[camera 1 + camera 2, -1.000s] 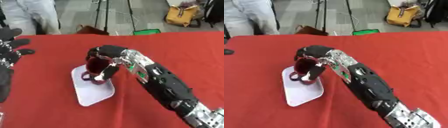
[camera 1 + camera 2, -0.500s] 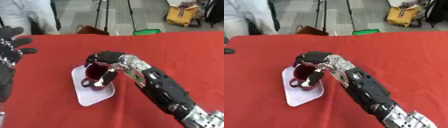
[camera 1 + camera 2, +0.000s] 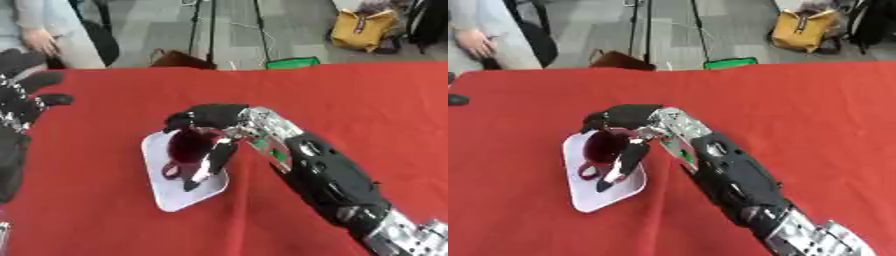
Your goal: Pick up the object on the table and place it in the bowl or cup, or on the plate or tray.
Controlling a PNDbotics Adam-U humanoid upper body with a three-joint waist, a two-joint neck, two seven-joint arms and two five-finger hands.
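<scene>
- The white tray is lying on the red tabletop, nearest the camera.
- A dark red mug is sitting on the tray, handle toward the near-left.
- The right hand is arching over the mug, fingers curling round its rim and one finger reaching down its near side.
- Placing looks to be finishing; next the fingers need spreading and lifting straight off without tipping the mug.
- The left hand is resting spread at the left edge.

Red table with white tray
</scene>
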